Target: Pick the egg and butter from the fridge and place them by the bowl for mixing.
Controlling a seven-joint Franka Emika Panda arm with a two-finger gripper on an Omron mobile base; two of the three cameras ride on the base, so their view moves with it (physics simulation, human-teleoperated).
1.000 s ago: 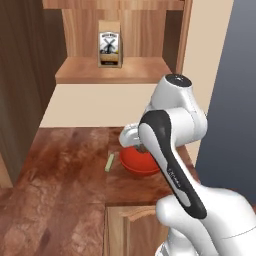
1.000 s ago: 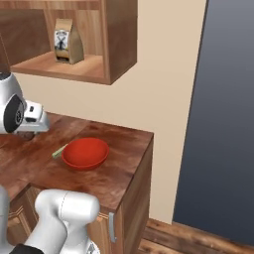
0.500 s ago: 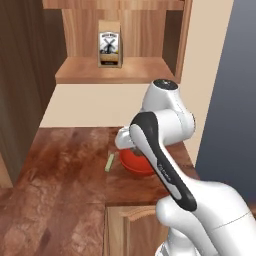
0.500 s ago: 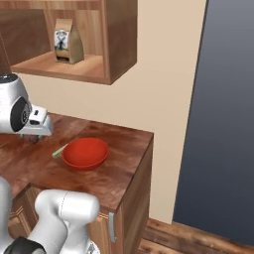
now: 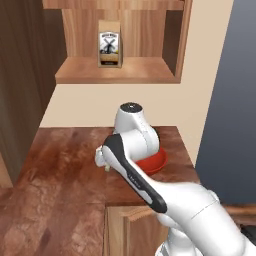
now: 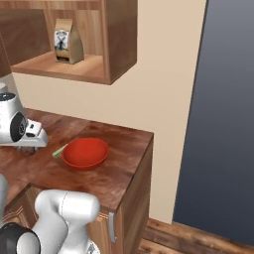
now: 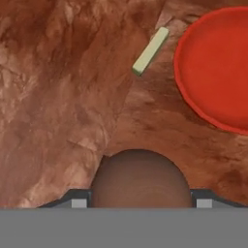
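Egg: one egg [image 7: 140, 178], reddish-brown, sits between the hand's two dark tips, above the table.
Hand: the hand [image 7: 139, 202] is closed on the egg, one tip at each side of it.
Butter: one pale stick of butter [image 7: 150, 51] lies flat on the table [image 7: 58, 97], just beside the bowl's rim, not touching it.
Bowl: one red bowl [image 6: 85, 153], near the table's corner.
Shelf: one brown bag [image 5: 109, 43] stands upright on the wooden shelf [image 5: 117, 73].

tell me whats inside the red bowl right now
Nothing shows inside the bowl: its red inside looks bare. The butter lies on the counter beside it. In the hand view, the bowl's far side is cut off.
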